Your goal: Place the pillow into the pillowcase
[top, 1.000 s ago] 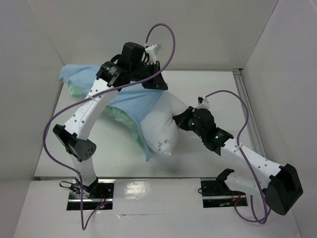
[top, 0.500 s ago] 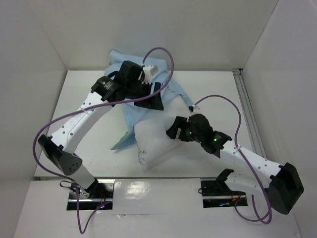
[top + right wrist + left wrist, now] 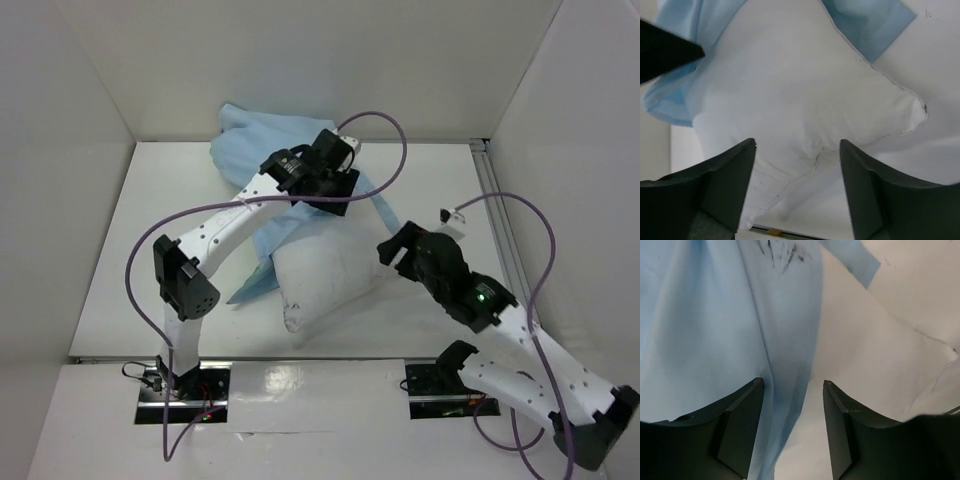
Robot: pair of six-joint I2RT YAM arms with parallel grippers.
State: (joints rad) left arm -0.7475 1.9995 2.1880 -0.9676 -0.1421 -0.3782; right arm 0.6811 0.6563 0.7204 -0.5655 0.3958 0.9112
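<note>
The white pillow (image 3: 330, 285) lies mid-table with its far end under the light blue pillowcase (image 3: 262, 150), which is bunched against the back wall and drapes down over it. My left gripper (image 3: 335, 192) hovers open over the case's right edge. In the left wrist view its fingers (image 3: 752, 395) straddle a blue fold of the pillowcase (image 3: 715, 320) beside the pillow (image 3: 870, 365). My right gripper (image 3: 393, 252) stands open just off the pillow's right side. The right wrist view shows the pillow (image 3: 805, 85) and its seam below the spread jaws, gripping nothing.
White walls close the table (image 3: 170, 230) in at the back and both sides. A metal rail (image 3: 497, 220) runs along the right edge. Purple cables loop over both arms. A blue tail of the case (image 3: 250, 287) pokes out left of the pillow.
Both grippers were shut and now stand open, having let go of the cloth. The pillow and case lie about where they were just before. The left gripper moved down; the right gripper drew back to the right.
</note>
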